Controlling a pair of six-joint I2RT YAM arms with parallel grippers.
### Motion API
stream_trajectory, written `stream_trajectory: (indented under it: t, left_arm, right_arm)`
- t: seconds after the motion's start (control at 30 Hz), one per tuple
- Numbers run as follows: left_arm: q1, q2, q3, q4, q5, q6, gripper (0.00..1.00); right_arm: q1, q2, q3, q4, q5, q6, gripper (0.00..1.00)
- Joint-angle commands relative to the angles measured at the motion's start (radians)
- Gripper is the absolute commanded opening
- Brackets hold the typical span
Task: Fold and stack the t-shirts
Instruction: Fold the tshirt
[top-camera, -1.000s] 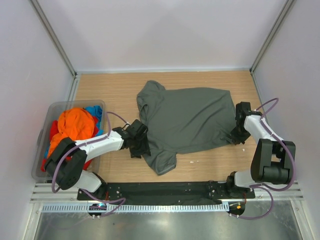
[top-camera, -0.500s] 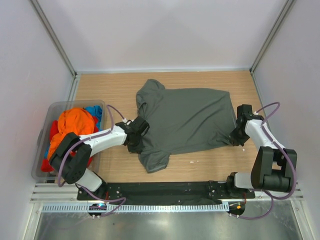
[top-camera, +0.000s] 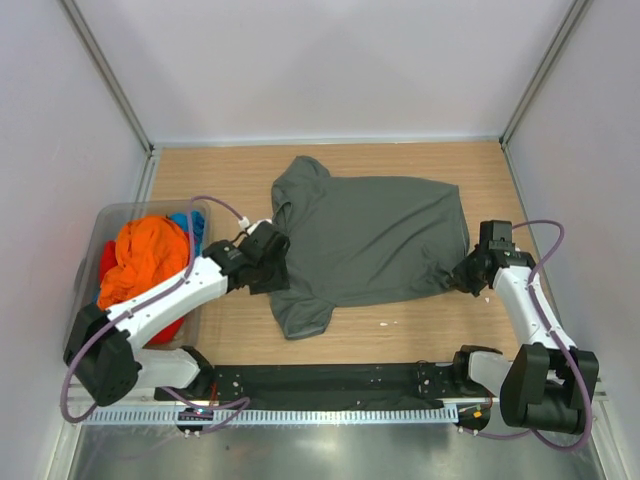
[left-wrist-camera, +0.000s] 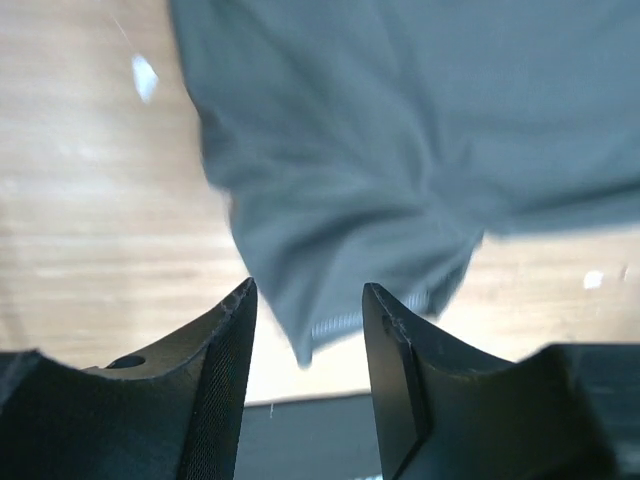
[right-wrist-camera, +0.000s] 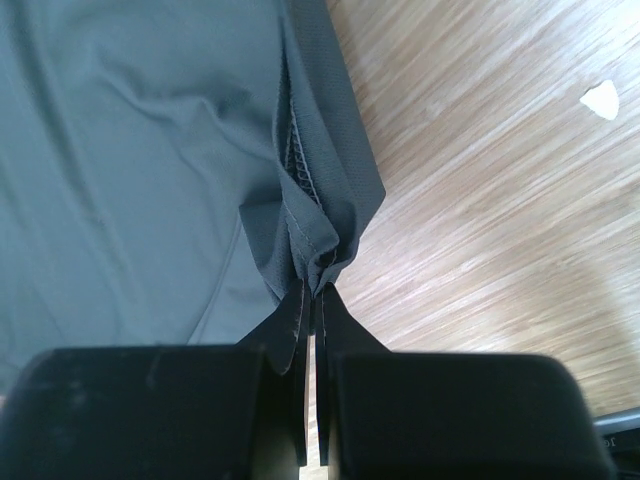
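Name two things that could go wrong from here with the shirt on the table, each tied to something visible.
1. The right gripper pinches only a thin corner of the grey shirt; a pull may slip it free.
2. The left gripper is open over the sleeve, holding nothing; if the right pulls alone, the shirt may drag askew.
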Motion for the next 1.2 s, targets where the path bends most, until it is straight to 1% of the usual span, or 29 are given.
stream_trajectory:
  t: [0.0, 0.07, 0.13, 0.2, 0.3, 0.33, 0.43, 0.53, 0.63, 0.73, 0.77, 0.83, 0.9, 0.97, 1.0, 1.03, 1.07, 1.1, 1.17]
  left_arm:
    - [-0.095, -0.069, -0.075, -0.042, 0.034, -0.07, 0.48]
    - [-0.15, -0.067, -0.123, -0.007, 0.045, -0.121, 0.48]
    - [-0.161, -0.047, -0.175, 0.062, 0.107, -0.155, 0.48]
    - [-0.172, -0.005, -0.201, 0.095, 0.131, -0.172, 0.47]
    - [-0.178, 0.047, -0.213, 0.029, 0.065, -0.192, 0.43]
    - [-0.178, 0.055, -0.2, -0.05, -0.008, -0.198, 0.38]
    - [-0.178, 0.058, -0.181, -0.17, -0.123, -0.201, 0.35]
    - [-0.178, 0.042, -0.176, -0.198, -0.145, -0.207, 0.33]
    - [-0.178, 0.023, -0.172, -0.172, -0.112, -0.207, 0.33]
    - [-0.179, -0.025, -0.183, -0.099, -0.023, -0.204, 0.41]
    - [-0.178, -0.065, -0.192, -0.085, 0.006, -0.21, 0.43]
    - [-0.179, -0.103, -0.201, -0.057, 0.019, -0.233, 0.47]
    - [-0.178, -0.143, -0.213, -0.045, 0.022, -0.244, 0.48]
    - [-0.178, -0.163, -0.213, -0.031, 0.043, -0.243, 0.49]
    - [-0.178, -0.171, -0.215, 0.013, 0.063, -0.233, 0.48]
    - [-0.178, -0.178, -0.216, 0.045, 0.113, -0.214, 0.47]
    - [-0.178, -0.186, -0.218, 0.073, 0.131, -0.21, 0.46]
    - [-0.179, -0.198, -0.215, 0.129, 0.141, -0.209, 0.45]
    - [-0.178, -0.194, -0.21, 0.174, 0.143, -0.177, 0.41]
  right_arm:
    - [-0.004, -0.027, -0.023, 0.024, -0.05, -0.017, 0.01]
    - [-0.004, -0.03, -0.032, 0.032, -0.053, -0.017, 0.01]
    - [-0.004, -0.029, -0.036, 0.035, -0.056, -0.017, 0.01]
    - [-0.004, -0.024, -0.038, 0.035, -0.055, -0.021, 0.01]
    - [-0.004, -0.021, -0.038, 0.03, -0.044, -0.023, 0.01]
    - [-0.004, -0.021, -0.036, 0.026, -0.038, -0.023, 0.01]
    - [-0.004, -0.022, -0.035, 0.019, -0.027, -0.021, 0.01]
    - [-0.004, -0.028, -0.039, 0.022, -0.026, -0.017, 0.01]
    - [-0.004, -0.028, -0.044, 0.029, -0.039, -0.018, 0.01]
    - [-0.004, -0.033, -0.046, 0.035, -0.055, -0.018, 0.01]
    - [-0.004, -0.035, -0.047, 0.035, -0.064, -0.017, 0.01]
    - [-0.004, -0.041, -0.047, 0.027, -0.069, -0.017, 0.01]
    - [-0.004, -0.048, -0.047, 0.024, -0.073, -0.023, 0.01]
    - [-0.004, -0.064, -0.052, 0.016, -0.067, -0.023, 0.01]
    - [-0.004, -0.068, -0.052, 0.015, -0.064, -0.021, 0.01]
    - [-0.004, -0.073, -0.055, 0.015, -0.069, -0.018, 0.01]
    - [-0.004, -0.079, -0.058, 0.016, -0.07, -0.017, 0.01]
    - [-0.004, -0.079, -0.061, 0.016, -0.07, -0.014, 0.01]
    - [-0.004, -0.082, -0.062, 0.018, -0.076, -0.011, 0.01]
